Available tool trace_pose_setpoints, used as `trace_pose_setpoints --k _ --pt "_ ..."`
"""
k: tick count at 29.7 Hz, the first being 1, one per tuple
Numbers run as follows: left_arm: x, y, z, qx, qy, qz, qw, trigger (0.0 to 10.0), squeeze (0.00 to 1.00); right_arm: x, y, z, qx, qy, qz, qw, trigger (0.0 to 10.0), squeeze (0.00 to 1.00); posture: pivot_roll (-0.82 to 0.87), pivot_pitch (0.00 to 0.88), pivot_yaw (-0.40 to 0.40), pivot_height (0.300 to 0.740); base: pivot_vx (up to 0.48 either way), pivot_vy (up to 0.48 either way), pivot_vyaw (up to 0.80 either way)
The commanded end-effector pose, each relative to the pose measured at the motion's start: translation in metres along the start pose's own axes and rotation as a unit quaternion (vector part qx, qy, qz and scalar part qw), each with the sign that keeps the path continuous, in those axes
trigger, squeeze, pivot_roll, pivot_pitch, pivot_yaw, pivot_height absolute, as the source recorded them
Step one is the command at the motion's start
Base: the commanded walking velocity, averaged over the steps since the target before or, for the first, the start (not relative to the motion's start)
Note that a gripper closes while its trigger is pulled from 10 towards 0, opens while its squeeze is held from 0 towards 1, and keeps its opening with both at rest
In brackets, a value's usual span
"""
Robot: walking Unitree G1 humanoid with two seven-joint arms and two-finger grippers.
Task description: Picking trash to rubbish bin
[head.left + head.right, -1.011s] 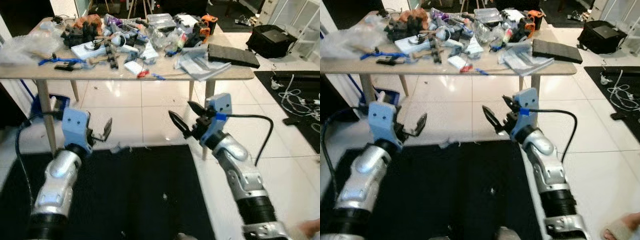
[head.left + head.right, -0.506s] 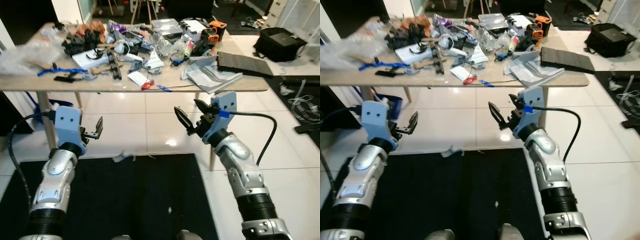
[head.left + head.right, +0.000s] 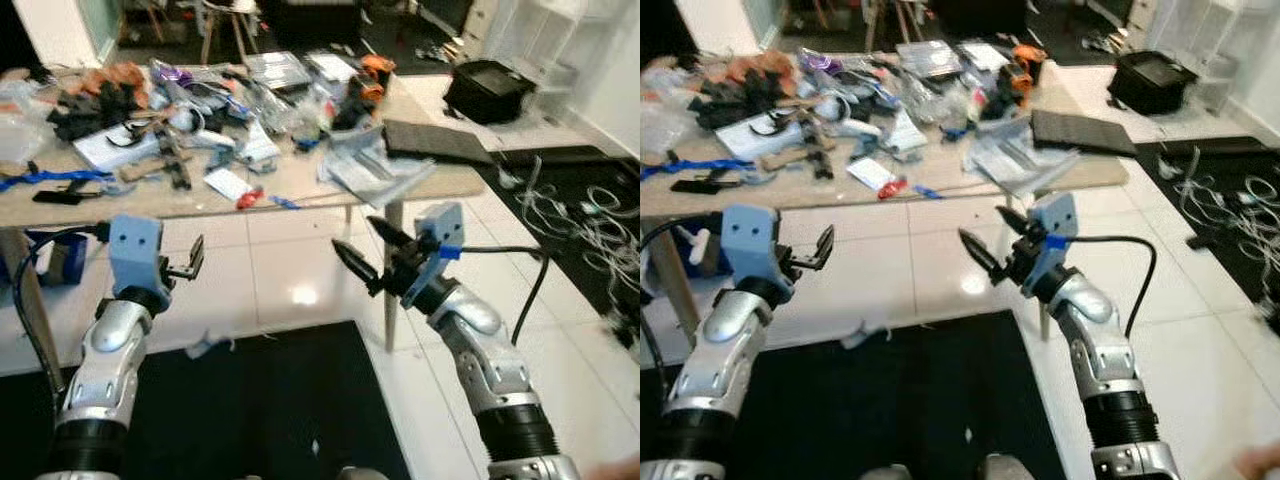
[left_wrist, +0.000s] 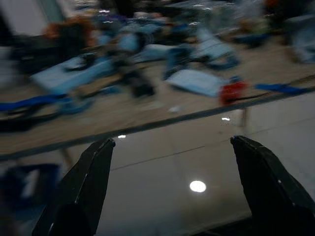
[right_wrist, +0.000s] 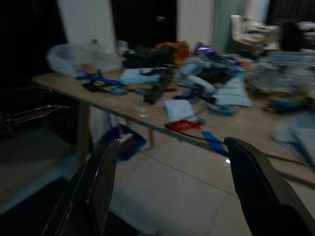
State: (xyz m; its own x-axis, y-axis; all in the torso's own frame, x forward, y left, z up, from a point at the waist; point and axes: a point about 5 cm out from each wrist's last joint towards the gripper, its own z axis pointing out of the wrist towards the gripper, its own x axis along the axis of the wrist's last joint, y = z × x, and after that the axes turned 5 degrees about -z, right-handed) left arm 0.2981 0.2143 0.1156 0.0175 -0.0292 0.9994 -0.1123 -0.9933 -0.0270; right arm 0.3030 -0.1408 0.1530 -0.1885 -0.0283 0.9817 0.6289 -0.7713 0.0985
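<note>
1. Two grippers are raised in front of the robot, both short of the table (image 3: 300, 200) and higher than its top; neither holds anything.
2. Left gripper (image 3: 190, 262): fingers set apart, empty, held over the white tile floor (image 3: 270, 270) short of the near edge of the table's left half.
3. Scrap of trash (image 3: 208, 347): a small pale crumpled piece lies on the floor in front of the table, at the far edge of the black mat (image 3: 240, 410), below and just to the right of the left gripper. It is apart from both grippers.
4. Table top: crowded with loose clutter, among it a red item (image 3: 249, 198) near the front edge and a flat black case (image 3: 437, 142) at the right end.
5. Right gripper (image 3: 366, 252): fingers spread wide, empty, held short of the table's front right leg (image 3: 391, 300).
6. Black bag (image 3: 490, 90): on the floor beyond the table's right end.
</note>
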Motion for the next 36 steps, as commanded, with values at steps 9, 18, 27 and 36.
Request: trace_pose_setpoints --k 9,18,27,36 --pt "-0.0033 -0.0028 -0.0018 0.005 -0.011 0.012 1.000 10.0 0.00 0.0009 -0.0024 -0.0010 0.019 0.004 0.006 1.000 10.0 0.00 0.03 0.000 0.011 0.740 0.294 0.000 0.73" --pt "-0.0035 -0.0029 -0.0017 0.005 -0.011 0.012 1.000 10.0 0.00 0.0010 -0.0023 -0.0013 0.017 0.007 0.008 1.000 10.0 0.00 0.03 0.000 0.009 0.740 0.295 0.000 0.73" --pt "-0.0034 -0.0023 -0.0017 0.003 -0.010 0.012 1.000 10.0 0.00 -0.0009 0.0010 0.0014 -0.009 0.000 0.007 1.000 10.0 0.00 0.03 0.000 0.009 0.740 0.304 0.000 0.08" --pt "-0.0035 -0.0011 -0.0019 -0.002 -0.009 0.010 1.000 10.0 0.00 -0.0032 0.0021 0.0032 -0.021 -0.012 0.015 1.000 10.0 0.00 0.03 0.000 0.009 0.740 0.342 0.000 0.00"
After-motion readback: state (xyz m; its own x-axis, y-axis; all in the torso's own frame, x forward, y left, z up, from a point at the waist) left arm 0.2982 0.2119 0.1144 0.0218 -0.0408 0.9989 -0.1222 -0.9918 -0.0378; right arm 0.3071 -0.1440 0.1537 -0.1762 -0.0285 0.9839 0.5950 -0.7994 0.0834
